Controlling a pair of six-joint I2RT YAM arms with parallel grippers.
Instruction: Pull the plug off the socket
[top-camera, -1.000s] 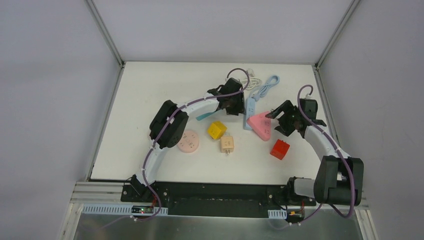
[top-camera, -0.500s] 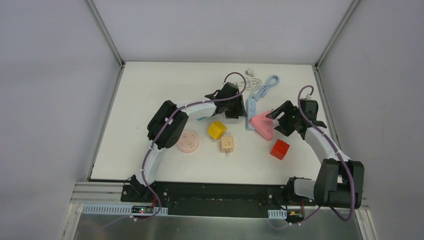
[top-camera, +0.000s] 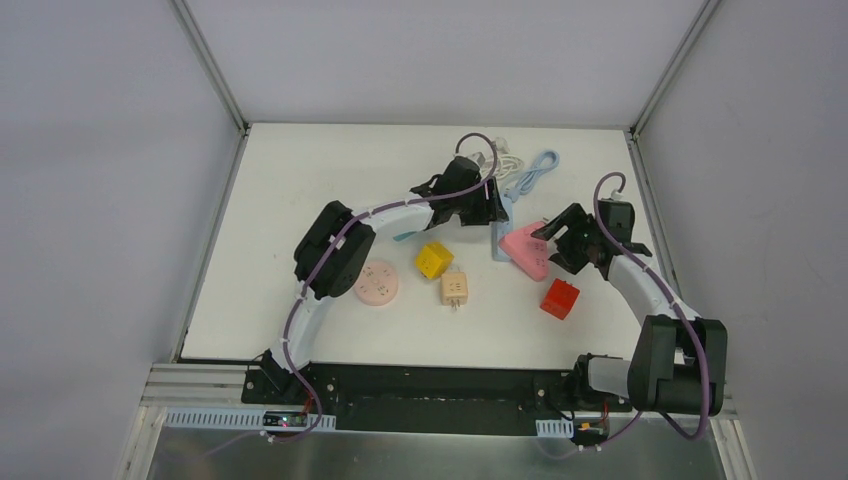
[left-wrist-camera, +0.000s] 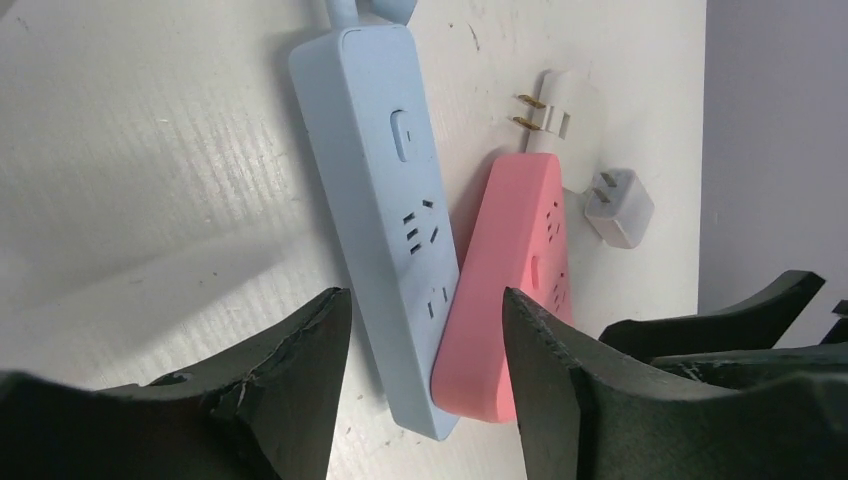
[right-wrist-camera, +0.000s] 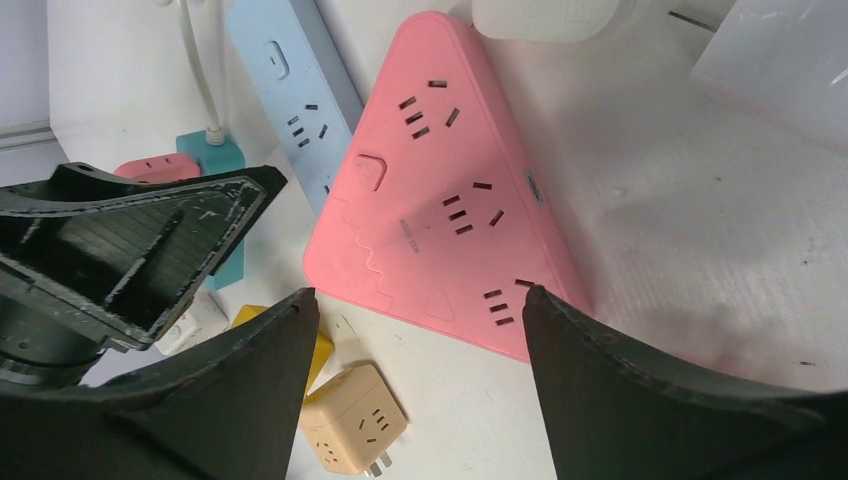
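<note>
Left gripper (left-wrist-camera: 425, 300) has moved right over the blue power strip (left-wrist-camera: 385, 180), jaws closing, pinching nothing. I see the white plug (left-wrist-camera: 555, 100) lying loose, prongs bare, beside the pink socket (left-wrist-camera: 510, 270); extraction looks complete. Right gripper (right-wrist-camera: 420, 295) spread, empty.

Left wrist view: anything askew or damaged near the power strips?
The pink strip sits crooked, its long edge pressed against the blue strip at that strip's near end. A white plug lies loose by the pink strip's far tip, prongs bare. The left pincer fingertips look smooth along their inner edges.
</note>
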